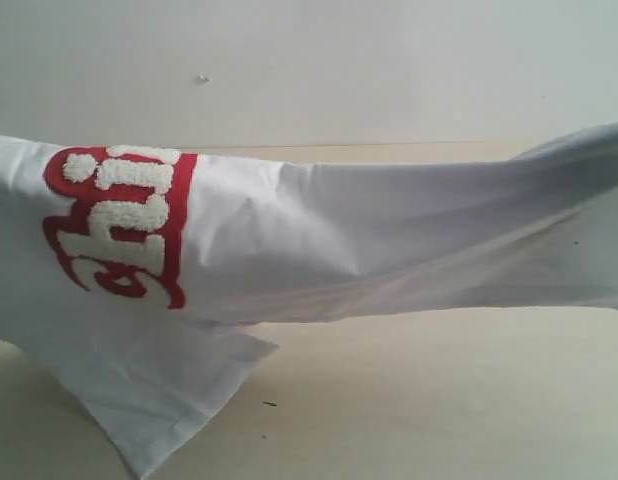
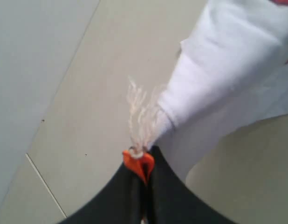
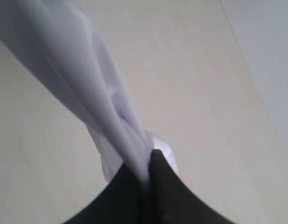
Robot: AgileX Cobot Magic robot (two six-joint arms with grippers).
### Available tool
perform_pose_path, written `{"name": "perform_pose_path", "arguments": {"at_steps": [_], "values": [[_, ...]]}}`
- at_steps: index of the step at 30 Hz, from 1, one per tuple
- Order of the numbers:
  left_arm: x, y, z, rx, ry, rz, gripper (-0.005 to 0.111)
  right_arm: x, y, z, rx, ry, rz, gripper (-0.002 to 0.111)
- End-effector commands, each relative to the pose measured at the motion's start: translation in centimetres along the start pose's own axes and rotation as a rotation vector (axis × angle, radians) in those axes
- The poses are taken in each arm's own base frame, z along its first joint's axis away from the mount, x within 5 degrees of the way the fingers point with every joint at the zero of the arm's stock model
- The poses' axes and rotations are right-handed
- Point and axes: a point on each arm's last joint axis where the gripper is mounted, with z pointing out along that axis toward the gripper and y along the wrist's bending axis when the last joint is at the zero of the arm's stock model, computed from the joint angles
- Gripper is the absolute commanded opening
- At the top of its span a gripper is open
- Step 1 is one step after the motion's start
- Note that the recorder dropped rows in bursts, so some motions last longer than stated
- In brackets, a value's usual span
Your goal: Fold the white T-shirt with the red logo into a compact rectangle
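Observation:
The white T-shirt (image 1: 389, 240) hangs stretched across the exterior view, held up off the table. Its red logo (image 1: 119, 225) with fuzzy white letters shows at the left, turned sideways. One corner of the shirt droops over the table at lower left. Neither gripper shows in the exterior view. In the left wrist view my left gripper (image 2: 144, 161) is shut on the T-shirt (image 2: 218, 79) at the orange neck tag (image 2: 139, 164). In the right wrist view my right gripper (image 3: 147, 163) is shut on a bunched edge of the T-shirt (image 3: 88, 79).
A pale wooden table (image 1: 439, 400) lies under the shirt, with a plain grey wall (image 1: 339, 70) behind. A seam line (image 2: 46, 186) runs across the surface in the left wrist view.

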Motion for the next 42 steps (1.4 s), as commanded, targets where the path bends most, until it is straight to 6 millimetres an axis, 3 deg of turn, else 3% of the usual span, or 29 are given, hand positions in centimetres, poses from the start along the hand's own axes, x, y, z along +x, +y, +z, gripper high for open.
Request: {"name": "perform_pose_path", "arguments": {"at_steps": [1, 3, 5, 13, 20, 25, 28, 32, 33, 36, 37, 39, 42], "values": [[0.5, -1.2, -3.4, 0.004, -0.096, -0.064, 0.0, -0.9, 1.9, -2.6, 0.0, -0.122, 0.023, 0.0], [1.4, -2.7, -6.5, -0.013, -0.183, -0.073, 0.0, -1.4, 3.5, -4.7, 0.021, -0.193, 0.044, 0.0], [2.1, -3.5, -8.2, -0.04, -0.229, -0.063, 0.0, -1.9, 4.9, -5.9, 0.019, -0.223, 0.01, 0.0], [4.3, -5.9, -12.0, -0.066, -0.332, -0.072, 0.0, -1.3, 7.4, -8.0, 0.048, -0.18, 0.056, 0.0], [7.1, -8.2, -16.8, -0.138, -0.506, -0.14, 0.0, -0.2, 10.6, -12.0, 0.046, -0.367, 0.167, 0.0], [7.2, -8.8, -15.9, -0.078, -0.509, -0.203, 0.0, -0.2, 11.5, -11.6, -0.04, -0.403, 0.21, 0.0], [6.9, -8.2, -14.4, -0.085, -0.429, -0.185, 0.0, -0.2, 11.3, -9.8, -0.066, -0.334, 0.226, 0.0], [5.7, -6.8, -7.8, -0.034, -0.176, -0.13, 0.0, -0.1, 10.3, -2.5, -0.155, -0.029, 0.238, 0.0], [5.0, -6.4, -4.9, -0.015, -0.115, -0.112, 0.0, -0.5, 9.7, 0.2, -0.164, 0.039, 0.232, 0.0], [4.1, -5.8, 0.2, -0.041, -0.034, -0.085, 0.0, -0.6, 8.5, 4.7, -0.147, 0.184, 0.198, 0.0], [3.8, -5.4, 3.4, -0.082, 0.011, -0.059, 0.0, -0.7, 7.6, 7.2, -0.118, 0.265, 0.177, 0.0], [3.6, -4.8, 7.4, -0.118, 0.06, -0.043, 0.0, -0.7, 5.9, 11.1, -0.035, 0.332, 0.177, 0.0], [3.8, -3.9, 11.6, -0.109, 0.084, -0.058, 0.0, -0.2, 4.4, 14.7, 0.009, 0.348, 0.233, 0.0]]}}
